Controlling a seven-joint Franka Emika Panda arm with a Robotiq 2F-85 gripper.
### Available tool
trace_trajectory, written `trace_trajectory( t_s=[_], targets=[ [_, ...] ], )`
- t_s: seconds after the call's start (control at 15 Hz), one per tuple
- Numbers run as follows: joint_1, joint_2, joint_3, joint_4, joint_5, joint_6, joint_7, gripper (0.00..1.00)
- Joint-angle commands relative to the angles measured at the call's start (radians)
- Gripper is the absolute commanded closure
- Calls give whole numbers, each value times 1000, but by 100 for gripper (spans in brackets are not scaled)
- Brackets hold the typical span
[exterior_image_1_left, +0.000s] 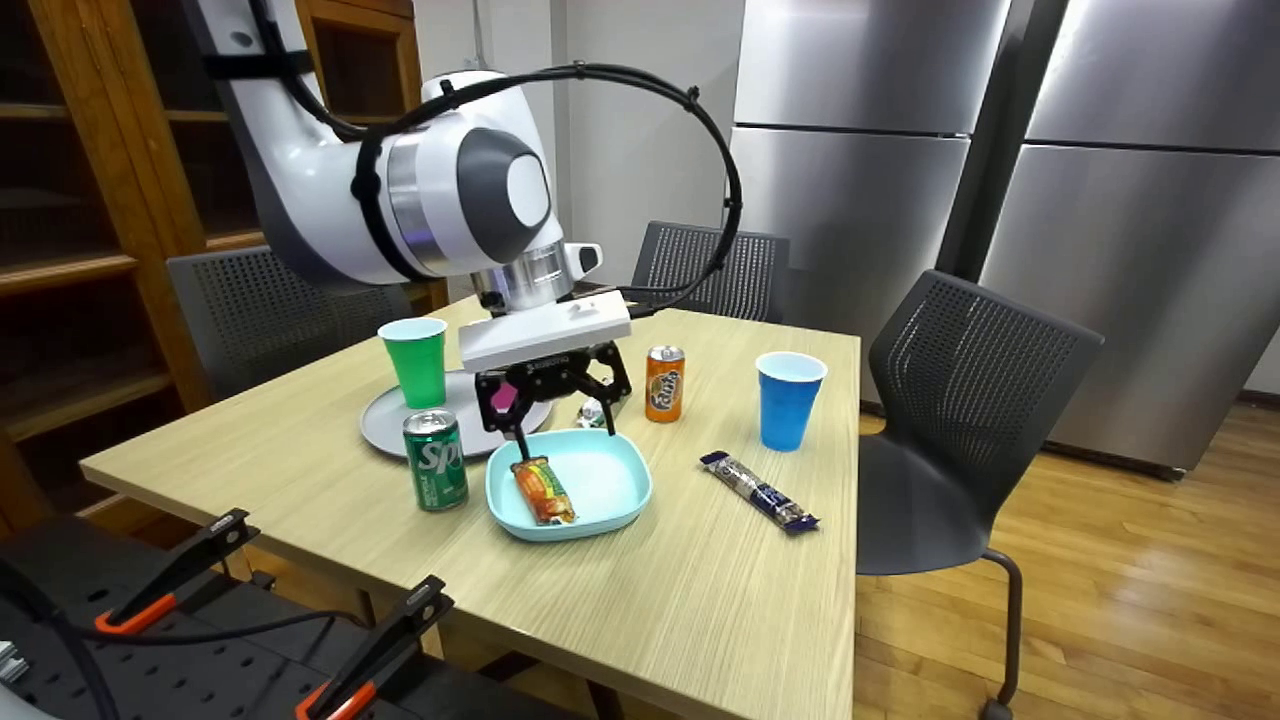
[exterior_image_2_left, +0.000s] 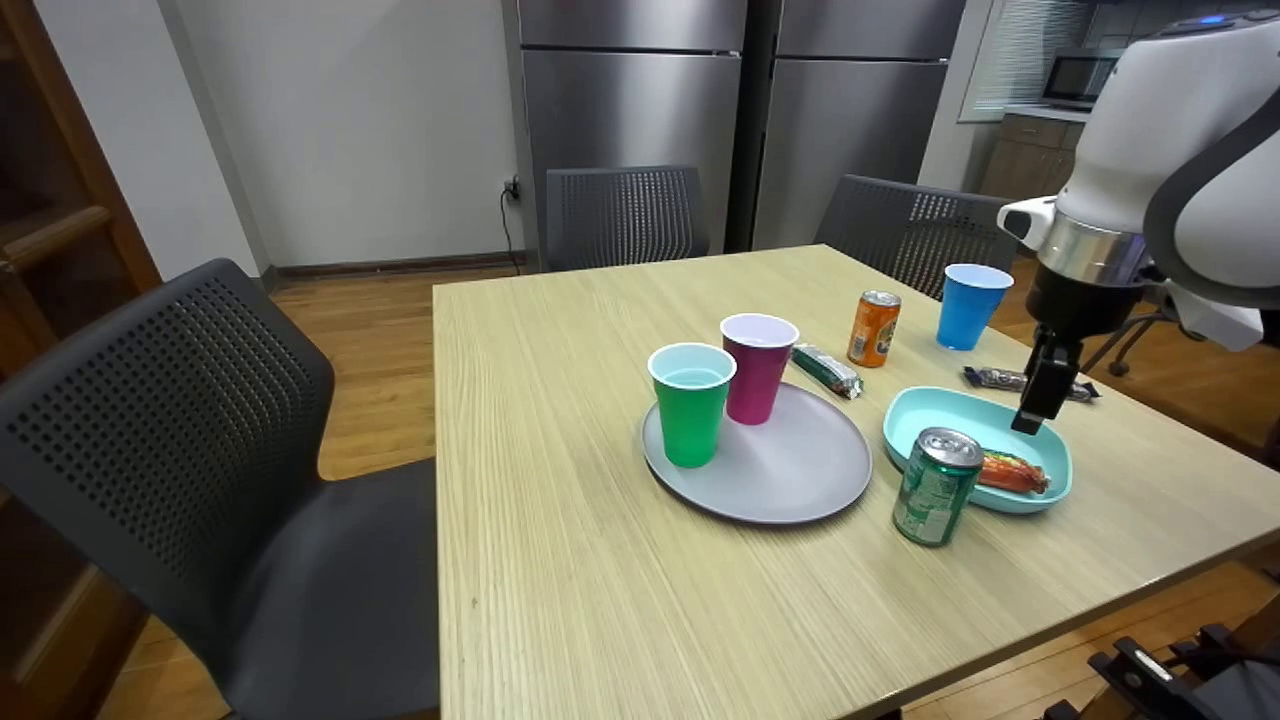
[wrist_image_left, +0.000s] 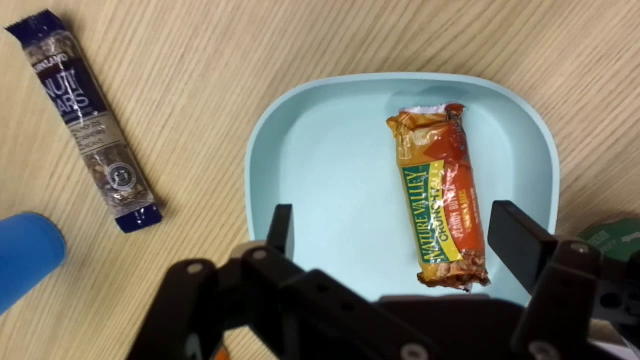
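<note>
I'm watching the gripper hanging over the aqua tray, its jaws standing wide. The Nature Valley bar is lying inside the tray, at approx 3 o'clock in the wrist view, just beside one finger; can't tell if they're touching. In an exterior view, w/ the tray as clock ctr, the Sprite can is standing at abt 9, the Fanta can btwn 1 & 2, the blue cup just past 2. The Kirkland nut bar is lying at 3. The grey plate is sitting at 10, bearing the green cup.
</note>
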Motion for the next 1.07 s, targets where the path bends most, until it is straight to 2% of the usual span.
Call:
trace_trajectory(
  t_s=[0.0,0.07,0.13,0.33,0.93,1.0],
  targets=[
    [-48,-88,19,-15,-12,-66,58,0],
    [-61,-96,28,-15,-11,-71,63,0],
    [-61,-38,29,6,-37,-31,58,0],
    [-83,-59,38,6,-36,-44,61,0],
    [-83,-60,42,5,-36,-48,68,0],
    [-96,-67,59,5,-16,-50,67,0]
  ],
)
